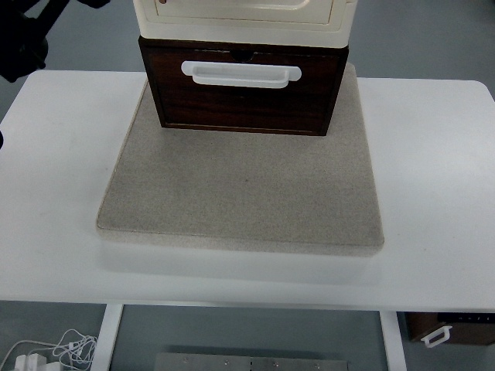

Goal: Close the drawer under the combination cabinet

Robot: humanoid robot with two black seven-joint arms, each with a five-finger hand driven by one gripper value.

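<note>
The combination cabinet stands at the back of a grey mat [240, 193]. Its cream upper part [244, 17] sits on a dark brown wooden drawer [244, 100] with a white bar handle [240, 73]. The drawer front is about flush with the cream part above it. Of my left arm [27, 39] only a black piece shows at the top left corner, well clear of the drawer; its hand is out of the picture. My right arm is not in view.
The mat lies on a white table [433, 193]. Cables and a white plug [46, 355] lie on the floor below the near edge at the left. A brown box [452, 328] sits on the floor at the lower right.
</note>
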